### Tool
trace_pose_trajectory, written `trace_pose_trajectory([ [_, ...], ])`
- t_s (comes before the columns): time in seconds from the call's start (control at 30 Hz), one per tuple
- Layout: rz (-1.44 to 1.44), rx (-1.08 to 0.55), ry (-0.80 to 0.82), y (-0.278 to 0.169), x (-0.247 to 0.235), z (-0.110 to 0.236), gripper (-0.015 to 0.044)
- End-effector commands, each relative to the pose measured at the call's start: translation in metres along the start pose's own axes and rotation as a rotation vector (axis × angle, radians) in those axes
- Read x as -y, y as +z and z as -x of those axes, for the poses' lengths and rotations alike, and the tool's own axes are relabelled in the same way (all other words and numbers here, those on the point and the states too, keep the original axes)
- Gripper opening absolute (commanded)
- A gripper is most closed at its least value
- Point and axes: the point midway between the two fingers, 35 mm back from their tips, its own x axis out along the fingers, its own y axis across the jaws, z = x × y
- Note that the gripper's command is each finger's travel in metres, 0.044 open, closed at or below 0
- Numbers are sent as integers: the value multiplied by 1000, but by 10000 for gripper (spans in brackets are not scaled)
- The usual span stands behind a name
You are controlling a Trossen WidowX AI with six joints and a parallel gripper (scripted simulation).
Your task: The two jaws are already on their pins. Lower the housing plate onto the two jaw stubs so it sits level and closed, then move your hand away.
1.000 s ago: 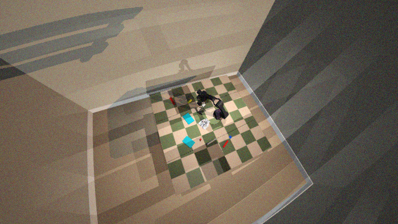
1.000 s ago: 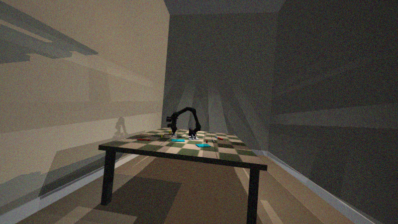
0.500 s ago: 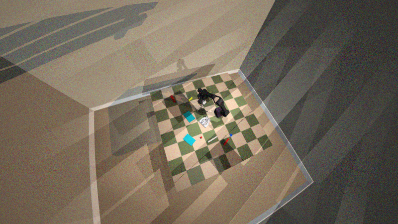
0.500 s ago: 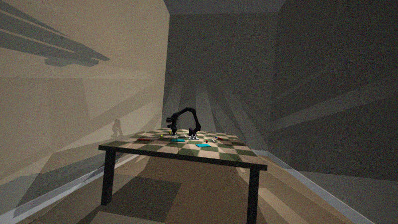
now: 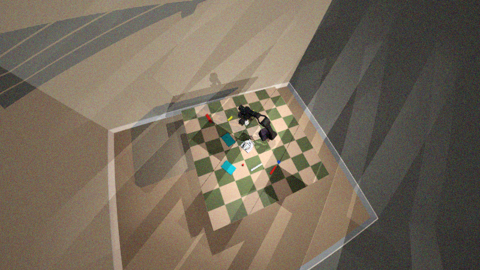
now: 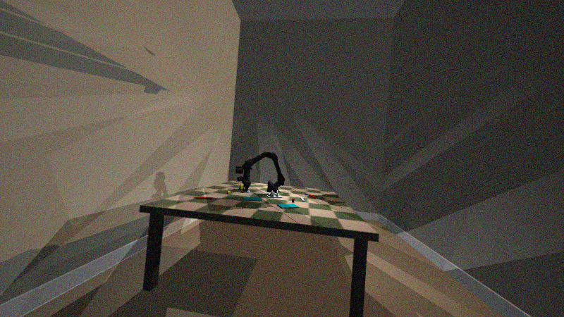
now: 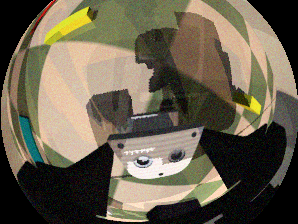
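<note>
A pale plate (image 7: 152, 172) (image 5: 246, 122) with a dark upper edge and two round openings lies under the gripper; it looks like the housing plate. A shiny round piece shows in its left opening. My gripper (image 7: 156, 139) (image 6: 246, 190) is open and empty, its black fingers to the left and right of the plate with gaps beside its lower part. Whether the fingertips touch its upper corners, I cannot tell. A separate white assembly (image 5: 247, 146) (image 6: 274, 195) with dark and grey parts stands near the arm's base; its jaws and stubs are too small to make out.
Near the gripper are yellow blocks (image 5: 230, 118) (image 7: 70, 26). A red bar (image 5: 208, 118), teal pad (image 5: 228, 139), cyan pad (image 5: 228, 167), small red piece (image 5: 242, 164), white bar (image 5: 256, 167), second red bar (image 5: 273, 170) and blue piece (image 5: 278, 161) lie on the checkered table (image 5: 219, 218).
</note>
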Motion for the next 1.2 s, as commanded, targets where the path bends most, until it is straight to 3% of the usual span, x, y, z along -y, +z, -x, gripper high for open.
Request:
trace_pose_trajectory([
  [0.0, -6, 0, 4, 0, 0, -1, 440],
  [0.43, 0, 0, 0, 0, 0, 0, 353],
  [0.87, 0, 0, 0, 0, 0, 0, 351],
  [1.17, -3, 1, 1, 2, 0, 26, 351],
])
